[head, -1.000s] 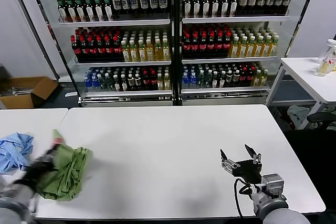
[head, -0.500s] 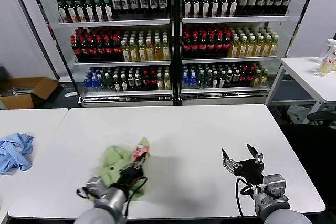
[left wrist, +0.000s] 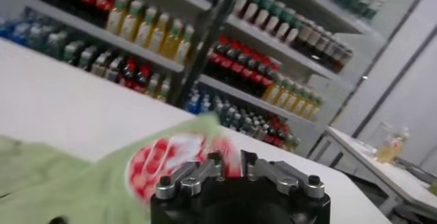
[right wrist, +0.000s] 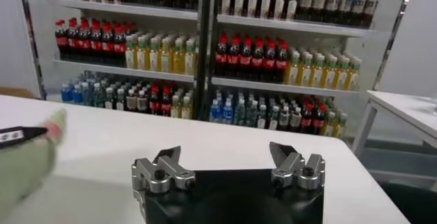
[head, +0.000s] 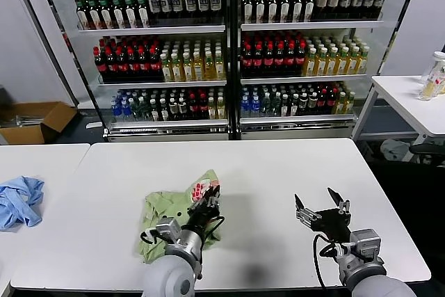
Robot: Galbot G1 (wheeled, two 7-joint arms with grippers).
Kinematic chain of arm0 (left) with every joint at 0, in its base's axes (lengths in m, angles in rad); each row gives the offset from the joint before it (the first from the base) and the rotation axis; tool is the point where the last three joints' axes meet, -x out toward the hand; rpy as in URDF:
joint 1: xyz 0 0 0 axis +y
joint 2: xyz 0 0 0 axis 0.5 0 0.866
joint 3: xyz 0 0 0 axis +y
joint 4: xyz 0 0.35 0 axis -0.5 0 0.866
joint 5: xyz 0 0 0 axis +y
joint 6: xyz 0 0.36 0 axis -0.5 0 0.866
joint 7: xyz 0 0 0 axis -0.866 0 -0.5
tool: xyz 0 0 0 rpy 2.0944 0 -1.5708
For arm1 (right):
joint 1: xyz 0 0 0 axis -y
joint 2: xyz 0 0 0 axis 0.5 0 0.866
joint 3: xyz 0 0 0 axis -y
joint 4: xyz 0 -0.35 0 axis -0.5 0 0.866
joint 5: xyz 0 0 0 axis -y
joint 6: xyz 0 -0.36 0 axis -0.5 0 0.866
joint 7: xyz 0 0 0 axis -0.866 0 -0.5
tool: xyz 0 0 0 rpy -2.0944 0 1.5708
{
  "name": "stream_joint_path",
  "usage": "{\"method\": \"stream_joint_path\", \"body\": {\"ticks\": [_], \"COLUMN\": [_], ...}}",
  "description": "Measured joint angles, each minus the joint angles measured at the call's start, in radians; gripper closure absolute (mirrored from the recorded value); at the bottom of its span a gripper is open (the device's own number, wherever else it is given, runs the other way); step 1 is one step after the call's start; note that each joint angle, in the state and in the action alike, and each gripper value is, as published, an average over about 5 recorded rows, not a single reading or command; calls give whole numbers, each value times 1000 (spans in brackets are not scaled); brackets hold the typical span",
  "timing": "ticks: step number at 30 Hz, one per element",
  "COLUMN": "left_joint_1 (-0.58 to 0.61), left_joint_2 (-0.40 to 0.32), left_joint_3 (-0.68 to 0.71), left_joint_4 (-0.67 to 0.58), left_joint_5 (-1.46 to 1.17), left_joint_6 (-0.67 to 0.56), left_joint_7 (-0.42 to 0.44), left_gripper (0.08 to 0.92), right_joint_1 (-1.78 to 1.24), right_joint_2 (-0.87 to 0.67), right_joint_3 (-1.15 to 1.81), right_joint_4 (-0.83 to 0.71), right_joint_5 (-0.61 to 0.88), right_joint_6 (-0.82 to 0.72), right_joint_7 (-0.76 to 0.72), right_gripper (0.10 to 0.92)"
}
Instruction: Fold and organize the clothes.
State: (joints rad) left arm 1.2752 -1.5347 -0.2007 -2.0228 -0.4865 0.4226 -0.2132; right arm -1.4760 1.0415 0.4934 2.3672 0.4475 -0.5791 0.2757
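Observation:
The light green shirt (head: 165, 208) lies bunched on the white table (head: 278, 161), left of centre near the front edge, with its red-and-white checked print (head: 200, 188) turned up. My left gripper (head: 207, 197) sits at the shirt's right end. In the left wrist view its jaws (left wrist: 232, 165) stand narrowly apart with a fold of the printed cloth (left wrist: 153, 164) pinched between them. My right gripper (head: 322, 203) hovers open and empty over the table's front right, a forearm's length from the shirt. Its wrist view shows the wide-spread fingers (right wrist: 227, 154) and the shirt (right wrist: 24, 171) far off at the side.
A crumpled light blue garment (head: 19, 201) lies on the neighbouring table at the far left. Glass-fronted coolers full of bottles (head: 229, 53) stand behind the table. A second white table (head: 410, 99) is at the back right, and a cardboard box (head: 35, 122) sits on the floor at the back left.
My left gripper has carried the green shirt rightward from the table's left end to left of centre. The right gripper has stayed put and open.

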Motion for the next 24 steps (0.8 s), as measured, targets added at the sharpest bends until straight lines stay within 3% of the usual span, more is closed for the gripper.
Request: {"method": "stream_joint_path", "body": {"ticks": [8,16,19,24], "left_joint_1": [55,129,155,183], "left_joint_2": [57,152,179,200], "left_joint_3": [-1,-169,-240,-318], "left_joint_4": [-70,-121,-130,-137], "left_joint_5": [125,220,227,233], "left_joint_6": [-68,-158,-180,-200], "left_joint_7": [108,163,174,188], "left_gripper": [478,246,192,178], "right_joint_1": [67,202,264,357], "right_joint_2": [12,76,106,145], "right_joint_3": [-49,-239,-317,-410], "right_joint_4": [-41,-164,-237,-355], "right_joint_5": [22,78,97,128], "right_joint_6": [0,-2,-2,-3], "right_joint_7": [-12,6,10,13], "right_gripper": [203,203,203,203]}}
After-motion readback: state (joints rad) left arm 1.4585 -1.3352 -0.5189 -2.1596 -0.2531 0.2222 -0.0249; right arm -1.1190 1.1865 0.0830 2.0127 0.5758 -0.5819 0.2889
